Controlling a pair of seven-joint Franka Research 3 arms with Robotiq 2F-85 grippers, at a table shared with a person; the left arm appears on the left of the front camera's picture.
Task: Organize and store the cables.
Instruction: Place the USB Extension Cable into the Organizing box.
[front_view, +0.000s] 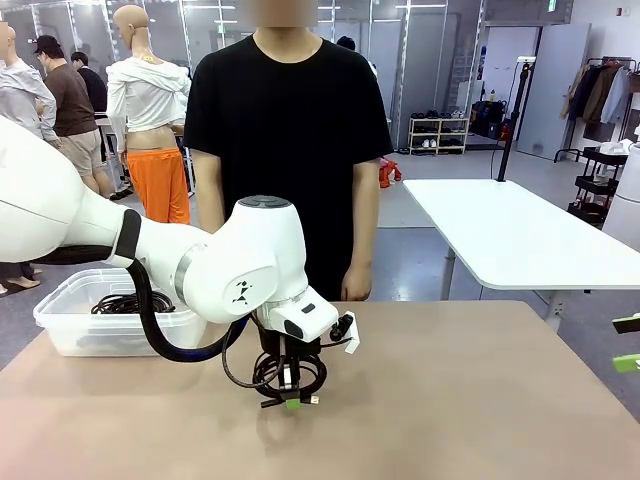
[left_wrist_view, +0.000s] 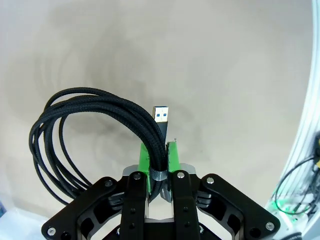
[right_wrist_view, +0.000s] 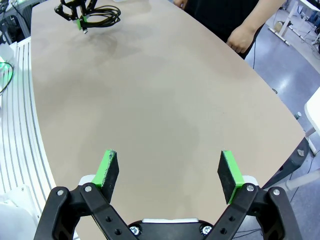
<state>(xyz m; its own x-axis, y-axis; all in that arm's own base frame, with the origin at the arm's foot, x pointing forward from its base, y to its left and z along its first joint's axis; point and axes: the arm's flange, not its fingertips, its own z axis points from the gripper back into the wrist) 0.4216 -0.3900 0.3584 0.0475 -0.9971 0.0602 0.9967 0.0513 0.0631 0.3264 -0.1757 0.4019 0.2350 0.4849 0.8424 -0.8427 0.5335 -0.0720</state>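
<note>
Left gripper (left_wrist_view: 159, 159) clamped on coiled USB cable (left_wrist_view: 100, 125), held above table (front_view: 480, 400). Right gripper (right_wrist_view: 169, 172) spread wide, holding nothing.

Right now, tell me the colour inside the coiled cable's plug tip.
Blue, clearest in the left wrist view.

cable (left_wrist_view: 90, 117): braided matt black | table (front_view: 480, 400): smooth matt | bin (front_view: 70, 325): translucent plastic

Bench (front_view: 480, 400) in foreground. Plastic bin (front_view: 70, 335) at far left edge, coiled cables (front_view: 125, 302) inside. Left gripper (front_view: 291, 400) near bench centre, jaws clamped on cable coil (front_view: 285, 375) just above bench. Person (front_view: 290, 140) behind, at far side.
</note>
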